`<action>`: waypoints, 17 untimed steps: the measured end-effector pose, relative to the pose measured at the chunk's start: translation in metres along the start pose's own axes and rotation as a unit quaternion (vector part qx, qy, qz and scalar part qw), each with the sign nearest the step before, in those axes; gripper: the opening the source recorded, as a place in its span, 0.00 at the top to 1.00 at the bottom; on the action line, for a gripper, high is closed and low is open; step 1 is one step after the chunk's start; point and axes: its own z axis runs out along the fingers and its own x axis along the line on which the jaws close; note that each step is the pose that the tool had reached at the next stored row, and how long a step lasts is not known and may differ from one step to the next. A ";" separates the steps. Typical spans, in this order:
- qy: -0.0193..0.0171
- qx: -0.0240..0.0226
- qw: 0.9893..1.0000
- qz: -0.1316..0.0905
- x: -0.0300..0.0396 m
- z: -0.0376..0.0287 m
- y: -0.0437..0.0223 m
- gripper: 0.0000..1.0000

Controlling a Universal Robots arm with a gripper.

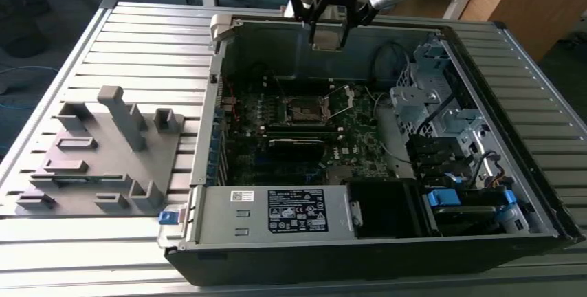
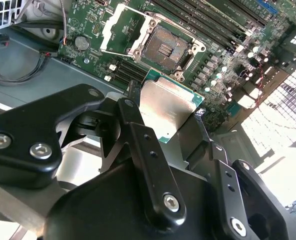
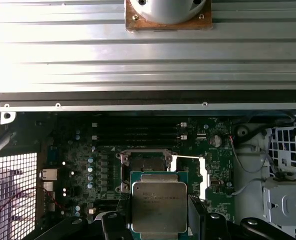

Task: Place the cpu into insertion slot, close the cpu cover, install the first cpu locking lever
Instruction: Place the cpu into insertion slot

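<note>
My gripper [image 1: 328, 36] hangs above the far wall of the open computer case [image 1: 206, 194], shut on the cpu [image 2: 170, 107], a flat square chip with a dull silver top and green edge. In both wrist views the black fingers [image 2: 138, 130] clamp its two sides. On the motherboard, the insertion slot [image 1: 304, 110] lies open and bare, showing its contact field [image 2: 165, 47] [image 3: 145, 161]. The cpu cover [image 2: 124, 26], a thin silver frame, is swung open beside the socket [image 3: 187, 170]. The held cpu [image 3: 159, 205] is well above the board and apart from the socket.
A grey fixture plate [image 1: 101, 152] with upright blocks sits on the slatted metal table at the exterior view's left. Inside the case are a power supply [image 1: 275, 211], a drive cage [image 1: 431, 97] with cables and memory slots [image 3: 135, 132] beside the socket.
</note>
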 end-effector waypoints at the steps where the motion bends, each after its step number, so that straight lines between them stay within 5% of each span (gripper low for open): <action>1: 0.000 0.000 1.000 0.000 0.0000 0.0005 -0.0001 0.46; 17: 0.000 0.000 1.000 0.000 -0.0001 0.0068 -0.0006 0.46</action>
